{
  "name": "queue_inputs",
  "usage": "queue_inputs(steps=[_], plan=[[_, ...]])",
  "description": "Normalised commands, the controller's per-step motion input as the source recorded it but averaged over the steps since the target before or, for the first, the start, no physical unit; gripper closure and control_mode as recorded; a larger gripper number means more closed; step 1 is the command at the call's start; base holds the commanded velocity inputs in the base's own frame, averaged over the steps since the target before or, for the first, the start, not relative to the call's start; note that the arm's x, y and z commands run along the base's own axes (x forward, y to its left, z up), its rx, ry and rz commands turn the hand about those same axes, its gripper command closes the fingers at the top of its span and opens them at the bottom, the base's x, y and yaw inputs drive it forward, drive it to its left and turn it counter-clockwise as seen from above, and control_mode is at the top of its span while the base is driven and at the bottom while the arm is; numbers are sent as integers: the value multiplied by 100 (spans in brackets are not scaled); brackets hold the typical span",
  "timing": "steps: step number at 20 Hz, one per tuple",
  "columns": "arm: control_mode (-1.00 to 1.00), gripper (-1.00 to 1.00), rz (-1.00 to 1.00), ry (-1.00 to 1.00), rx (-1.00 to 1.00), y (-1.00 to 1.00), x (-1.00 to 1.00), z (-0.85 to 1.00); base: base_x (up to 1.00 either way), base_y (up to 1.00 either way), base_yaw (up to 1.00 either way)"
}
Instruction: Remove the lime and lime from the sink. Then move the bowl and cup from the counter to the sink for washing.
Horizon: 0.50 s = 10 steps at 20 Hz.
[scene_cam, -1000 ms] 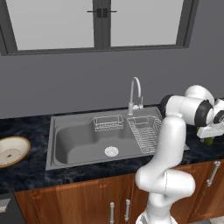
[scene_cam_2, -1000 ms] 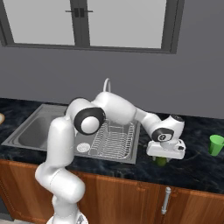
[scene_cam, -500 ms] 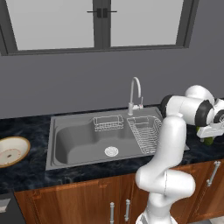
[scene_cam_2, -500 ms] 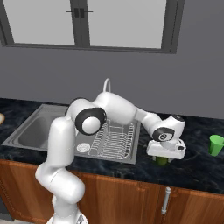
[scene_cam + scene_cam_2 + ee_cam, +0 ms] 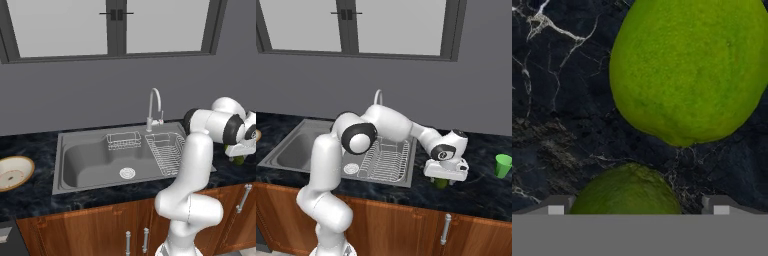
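Hand view: spread, empty gripper point(image 5: 637, 207) straddles the darker lime point(image 5: 628, 190); brighter lime point(image 5: 689, 67) lies just beyond on the table point(image 5: 557, 110).

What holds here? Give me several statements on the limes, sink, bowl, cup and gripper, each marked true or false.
1. Both limes lie on the counter. True.
2. The bowl sits in the sink. False: it is on the counter left of the sink.
3. The gripper is shut on a lime. False: its jaws stand open over the limes.
4. The cup stands on the counter right of the gripper. True.
5. A lime remains by the drain. False: no fruit lies there.
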Motion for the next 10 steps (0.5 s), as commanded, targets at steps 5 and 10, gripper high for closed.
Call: queue_inputs(steps=[5,10], plan=[[-100,-100,0,0,0,0,-4,-3,0,0,0],[-100,-100,3,0,1,0,0,-6,0,0,0]])
